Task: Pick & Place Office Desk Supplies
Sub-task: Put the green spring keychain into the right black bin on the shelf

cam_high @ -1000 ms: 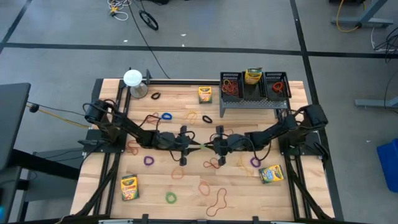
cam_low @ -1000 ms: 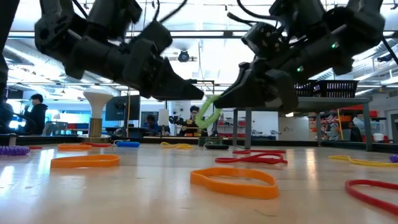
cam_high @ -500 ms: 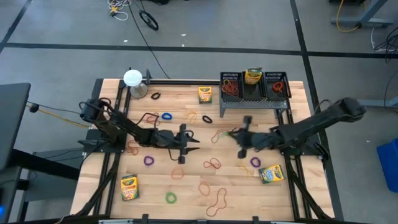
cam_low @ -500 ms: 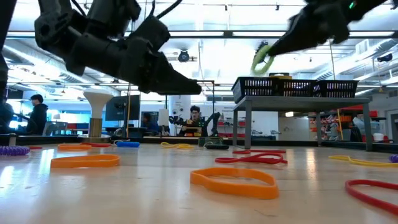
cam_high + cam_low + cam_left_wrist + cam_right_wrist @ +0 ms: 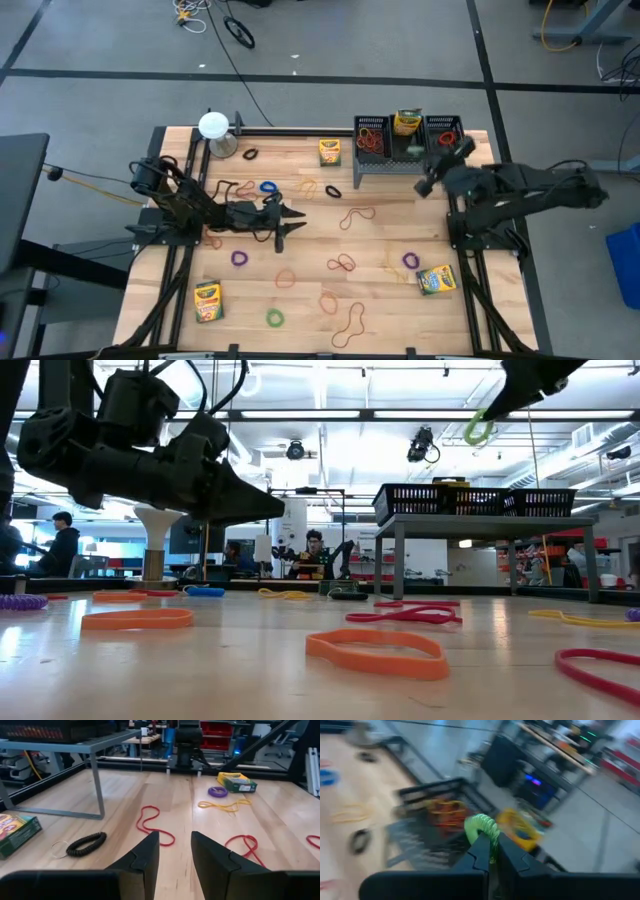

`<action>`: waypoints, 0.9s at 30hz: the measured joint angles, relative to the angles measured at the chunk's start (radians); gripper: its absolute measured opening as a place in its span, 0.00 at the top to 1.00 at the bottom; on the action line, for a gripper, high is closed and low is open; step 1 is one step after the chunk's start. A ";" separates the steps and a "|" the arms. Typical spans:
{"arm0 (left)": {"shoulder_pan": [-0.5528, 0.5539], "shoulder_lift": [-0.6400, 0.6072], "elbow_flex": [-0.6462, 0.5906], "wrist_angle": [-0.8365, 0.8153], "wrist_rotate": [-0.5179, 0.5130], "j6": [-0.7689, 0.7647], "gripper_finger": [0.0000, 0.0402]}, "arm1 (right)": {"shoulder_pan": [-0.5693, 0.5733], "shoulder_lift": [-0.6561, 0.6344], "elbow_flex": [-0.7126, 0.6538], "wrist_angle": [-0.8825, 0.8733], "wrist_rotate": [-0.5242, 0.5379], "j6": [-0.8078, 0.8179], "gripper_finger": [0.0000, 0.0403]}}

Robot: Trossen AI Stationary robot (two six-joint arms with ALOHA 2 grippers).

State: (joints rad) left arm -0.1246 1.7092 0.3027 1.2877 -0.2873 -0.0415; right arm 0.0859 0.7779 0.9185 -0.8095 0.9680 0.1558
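The right gripper (image 5: 489, 851) has its fingers pressed together on a green rubber band (image 5: 482, 827), which loops up out of the fingertips; in the low view it hangs from the tips high above the table (image 5: 478, 428). Just ahead of and below it stands the black wire-mesh rack (image 5: 408, 150), whose compartments already hold red and orange bands and a crayon box (image 5: 407, 122). This looks like the carry step, with the gripper nearly over the rack. The next move likely calls for centring over one compartment, lowering a little and spreading the fingers so the band drops inside rather than catching on the wire rim. Well away across the table, the left gripper (image 5: 175, 850) hovers low with its fingers slightly apart and empty; beyond it lie a red band (image 5: 152, 825) and a black coiled band (image 5: 86, 844).
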 joint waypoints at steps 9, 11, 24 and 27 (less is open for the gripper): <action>0.000 0.000 0.000 -0.001 -0.001 -0.001 0.70 | -0.389 0.009 0.004 -0.052 -0.002 -0.026 0.97; 0.000 0.000 0.000 -0.001 -0.001 -0.001 0.70 | -0.476 0.022 0.004 -0.054 -0.013 -0.048 0.97; 0.000 0.001 0.000 -0.005 0.000 -0.012 0.70 | -0.818 0.197 0.004 -0.040 -0.164 -0.083 0.93; 0.000 0.001 0.000 -0.006 0.000 -0.012 0.70 | -0.828 0.236 0.004 -0.041 -0.164 -0.077 0.89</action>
State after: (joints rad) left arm -0.1246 1.7103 0.3027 1.2819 -0.2878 -0.0540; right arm -0.7421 1.0139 0.9230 -0.8501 0.8036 0.0788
